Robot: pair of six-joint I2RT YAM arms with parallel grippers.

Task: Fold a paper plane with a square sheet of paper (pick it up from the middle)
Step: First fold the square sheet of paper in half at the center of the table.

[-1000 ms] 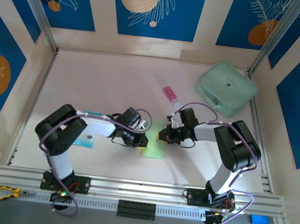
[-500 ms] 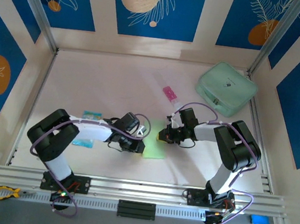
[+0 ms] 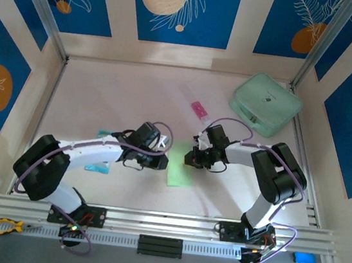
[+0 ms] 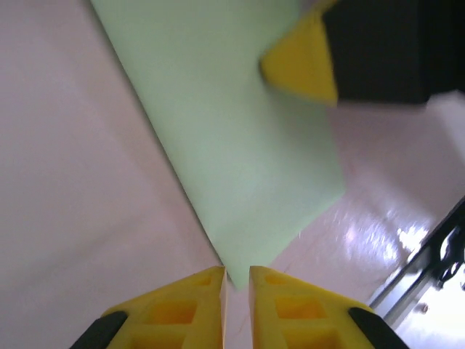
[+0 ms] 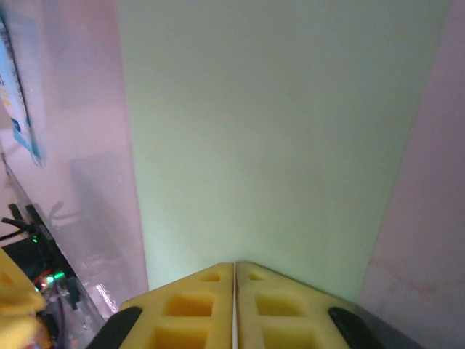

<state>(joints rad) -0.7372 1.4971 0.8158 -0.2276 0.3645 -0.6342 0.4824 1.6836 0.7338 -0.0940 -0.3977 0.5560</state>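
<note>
The square sheet of paper [image 3: 182,171] lies flat on the table between my two grippers, pale lime-green. My left gripper [image 3: 159,162] is low at its left side. In the left wrist view its yellow fingers stand a narrow slit apart, and a corner of the paper [image 4: 232,145] reaches into the gap at the left gripper [image 4: 237,275]. My right gripper [image 3: 190,159] is at the sheet's far right edge. In the right wrist view the right gripper [image 5: 235,265] has its fingers pressed together just over the near edge of the paper [image 5: 276,145]. I cannot tell if it pinches the sheet.
A bulky mint-green case [image 3: 265,104] sits at the back right. A pink-and-white tube [image 3: 199,110] lies just beyond the grippers. A blue-and-white packet [image 3: 98,167] lies partly under the left arm. The right gripper's yellow finger [image 4: 301,62] crosses the left wrist view.
The left arm has stretched out, its elbow dropping to the left, and its gripper has shifted slightly farther along the sheet's left edge. The right gripper has edged a little to the left.
</note>
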